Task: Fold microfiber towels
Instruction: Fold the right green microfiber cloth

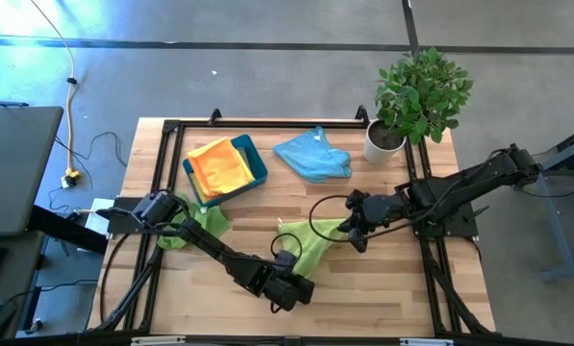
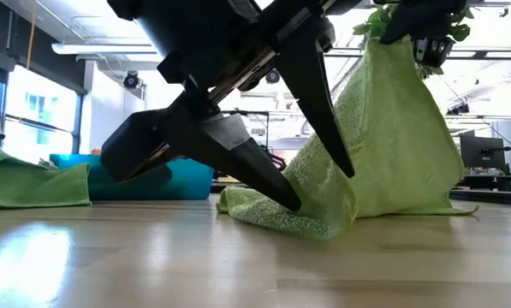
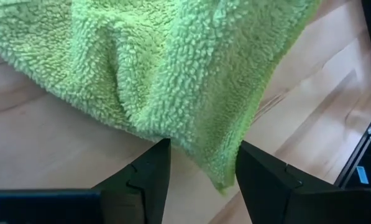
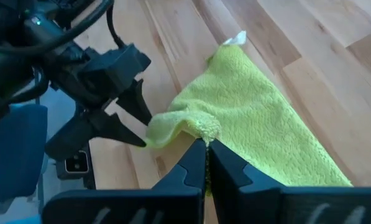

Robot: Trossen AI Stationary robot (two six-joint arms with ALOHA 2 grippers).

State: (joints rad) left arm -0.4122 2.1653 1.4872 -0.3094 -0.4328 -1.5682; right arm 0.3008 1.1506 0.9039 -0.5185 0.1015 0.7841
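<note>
A lime green microfiber towel (image 1: 315, 248) is drawn up into a tent at mid-table. Its top hangs from my shut right gripper (image 1: 349, 234), and its lower edge (image 2: 323, 224) and tagged corner (image 4: 235, 38) lie on the wood. My left gripper (image 3: 204, 168) stands open low at the towel's near side, with a hanging corner (image 3: 217, 177) between its fingers. A second lime green towel (image 1: 195, 226) lies flat under the left arm. A light blue towel (image 1: 312, 154) lies at the back. Yellow and orange towels (image 1: 219, 165) sit in the teal tray (image 1: 258, 159). My right gripper pinches a bunched bit of the towel's edge (image 4: 204, 132) between its two fingers, coming slanting down from the table's right side. The towel hangs below the fingers (image 2: 392, 145) and slopes down, with its lower part on the table. Whether my left gripper's fingers (image 3: 154, 174) touch the towel, I cannot tell.
A potted plant (image 1: 416, 96) stands at the back right corner. The black frame rail (image 1: 267, 123) runs along the far edge. Bare wood (image 1: 392, 288) shows at the near right.
</note>
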